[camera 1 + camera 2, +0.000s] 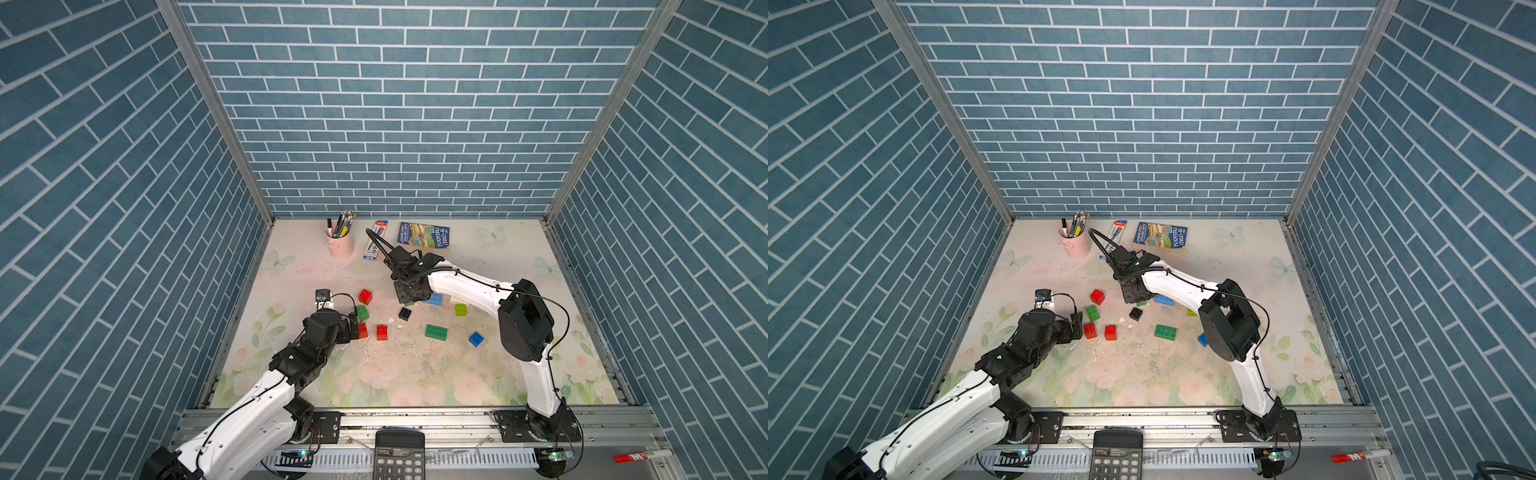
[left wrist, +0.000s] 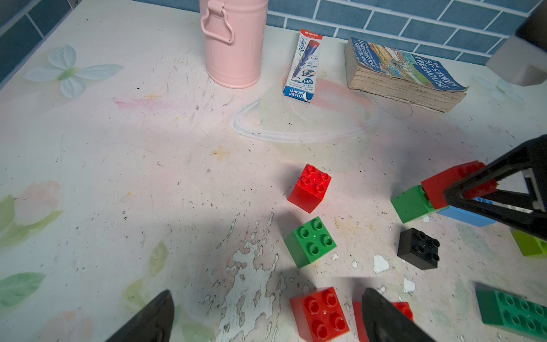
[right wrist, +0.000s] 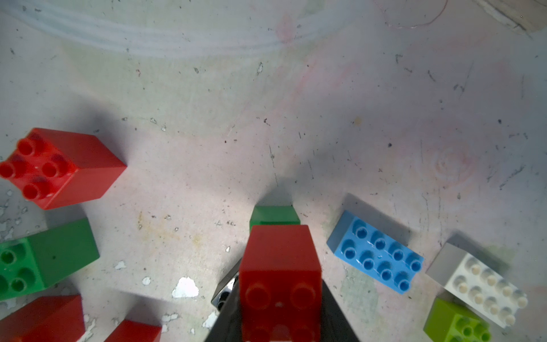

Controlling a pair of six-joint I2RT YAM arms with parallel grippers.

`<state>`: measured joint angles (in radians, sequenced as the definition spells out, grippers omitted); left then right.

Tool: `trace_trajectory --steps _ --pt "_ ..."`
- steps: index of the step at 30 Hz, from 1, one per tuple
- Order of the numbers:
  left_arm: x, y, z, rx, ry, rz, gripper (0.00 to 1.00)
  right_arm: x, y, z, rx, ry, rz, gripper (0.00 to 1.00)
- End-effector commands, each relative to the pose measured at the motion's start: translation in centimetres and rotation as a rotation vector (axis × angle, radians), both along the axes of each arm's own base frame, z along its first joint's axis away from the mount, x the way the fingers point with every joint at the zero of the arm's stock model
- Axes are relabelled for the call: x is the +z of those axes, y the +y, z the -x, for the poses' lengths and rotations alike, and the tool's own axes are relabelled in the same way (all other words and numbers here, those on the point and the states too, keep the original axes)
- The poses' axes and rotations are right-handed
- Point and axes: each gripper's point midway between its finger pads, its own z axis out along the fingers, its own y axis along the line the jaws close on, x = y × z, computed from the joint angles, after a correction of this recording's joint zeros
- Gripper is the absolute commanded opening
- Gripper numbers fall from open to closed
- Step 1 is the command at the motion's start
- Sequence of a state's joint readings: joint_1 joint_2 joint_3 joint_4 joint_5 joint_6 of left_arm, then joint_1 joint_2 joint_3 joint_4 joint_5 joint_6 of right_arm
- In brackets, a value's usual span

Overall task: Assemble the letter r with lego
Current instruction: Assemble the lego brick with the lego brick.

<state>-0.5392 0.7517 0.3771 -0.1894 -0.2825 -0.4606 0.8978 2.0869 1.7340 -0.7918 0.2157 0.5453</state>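
Twelve lego (image 1: 436,332) bricks are sitting on the flowery table (image 1: 415,374): four red, three green, two blue, one black, one white, one lime.
The right gripper (image 3: 279,308) is pinching one red brick (image 3: 279,254) tight, and that brick is touching a green brick (image 3: 273,214). The left gripper (image 2: 266,293) is hanging wide open, holding nothing, with another red brick (image 2: 319,314) lying between its fingers. One pink cup (image 1: 340,245), one pencil box (image 1: 375,241) and one book (image 1: 424,235) are sitting at the back. The right arm (image 1: 465,286) is hiding part of the white brick (image 1: 459,299) in a top view.
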Motion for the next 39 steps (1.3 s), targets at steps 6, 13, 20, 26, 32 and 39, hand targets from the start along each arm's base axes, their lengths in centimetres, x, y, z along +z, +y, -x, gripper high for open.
trace_trajectory --steps 6,13,20,26,32,39 --pt "1.3 -0.2 -0.2 -0.002 -0.030 0.018 0.99 1.0 -0.5 0.0 -0.042 0.022 -0.035 0.09" --pt "1.3 -0.2 -0.2 -0.002 -0.032 0.017 0.99 0.8 -0.1 0.4 -0.033 0.051 -0.041 0.09" --pt "1.2 -0.1 -0.2 -0.003 -0.028 0.012 1.00 -0.3 -0.3 0.4 -0.038 0.073 -0.009 0.08" --pt "1.2 0.0 -0.1 -0.001 -0.031 0.008 0.99 -1.0 -0.6 0.3 -0.039 0.085 0.028 0.08" --pt "1.3 -0.1 -0.3 -0.002 -0.034 0.009 0.99 -1.3 -0.5 0.3 -0.039 0.100 0.043 0.08" --pt "1.4 -0.1 -0.2 -0.004 -0.034 0.004 1.00 -1.9 -0.9 0.7 -0.047 0.128 0.050 0.07"
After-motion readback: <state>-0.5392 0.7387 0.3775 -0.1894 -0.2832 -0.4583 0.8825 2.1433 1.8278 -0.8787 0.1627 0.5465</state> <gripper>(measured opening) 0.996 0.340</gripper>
